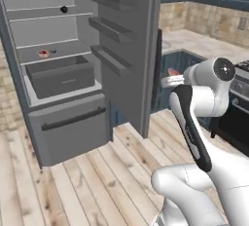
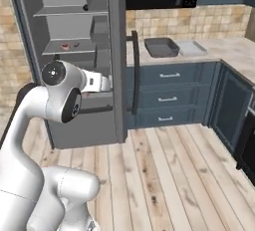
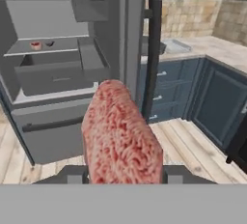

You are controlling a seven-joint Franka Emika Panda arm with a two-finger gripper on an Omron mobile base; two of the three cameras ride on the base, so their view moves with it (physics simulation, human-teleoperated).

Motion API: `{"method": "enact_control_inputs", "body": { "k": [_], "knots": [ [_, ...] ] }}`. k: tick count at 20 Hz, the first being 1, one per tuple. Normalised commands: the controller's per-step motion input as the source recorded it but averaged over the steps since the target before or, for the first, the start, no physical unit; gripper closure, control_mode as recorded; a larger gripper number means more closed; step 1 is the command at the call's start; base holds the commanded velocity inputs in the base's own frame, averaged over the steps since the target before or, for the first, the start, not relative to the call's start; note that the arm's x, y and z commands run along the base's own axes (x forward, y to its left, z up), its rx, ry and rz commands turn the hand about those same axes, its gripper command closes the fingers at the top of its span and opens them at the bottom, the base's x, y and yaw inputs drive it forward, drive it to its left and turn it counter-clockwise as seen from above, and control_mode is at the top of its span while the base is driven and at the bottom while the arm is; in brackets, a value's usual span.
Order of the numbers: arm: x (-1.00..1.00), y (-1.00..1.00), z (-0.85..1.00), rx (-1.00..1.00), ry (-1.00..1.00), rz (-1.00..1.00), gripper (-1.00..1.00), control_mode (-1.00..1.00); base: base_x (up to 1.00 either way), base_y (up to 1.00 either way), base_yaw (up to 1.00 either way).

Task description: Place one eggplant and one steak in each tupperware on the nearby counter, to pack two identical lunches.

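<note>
Gripper [image 3: 123,179] holds a steak [image 3: 120,136] beside the open fridge [image 1: 58,74]. Both tubs [image 2: 162,47] on the far bench [image 2: 234,51] look empty; packing seems barely begun.

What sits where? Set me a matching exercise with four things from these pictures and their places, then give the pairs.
Things:
1. steak
2. dark grey tub
3. pale grey tray
4. small black round thing

Places:
A. on an upper shelf of the open fridge
B. held in the gripper
C. on the counter, nearer the fridge
D. on the counter, on the tub's far side from the fridge

Pairs: 1-B, 2-C, 3-D, 4-A
</note>
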Motion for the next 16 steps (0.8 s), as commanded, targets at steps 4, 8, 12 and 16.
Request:
{"method": "enact_control_inputs", "body": {
  "k": [4, 8, 12, 16],
  "knots": [
    [0.00, 0.00, 0.00, 0.00, 0.00, 0.00, 1.00, 1.00, -0.01, -0.65, -0.52],
    [0.00, 0.00, 0.00, 0.00, 0.00, 0.00, 1.00, 1.00, 0.00, -0.58, -0.49],
    [0.00, 0.00, 0.00, 0.00, 0.00, 0.00, 1.00, 1.00, 0.13, -0.42, -0.44],
    [0.00, 0.00, 0.00, 0.00, 0.00, 0.00, 1.00, 1.00, 0.65, -0.28, -0.35]
  ]
}}
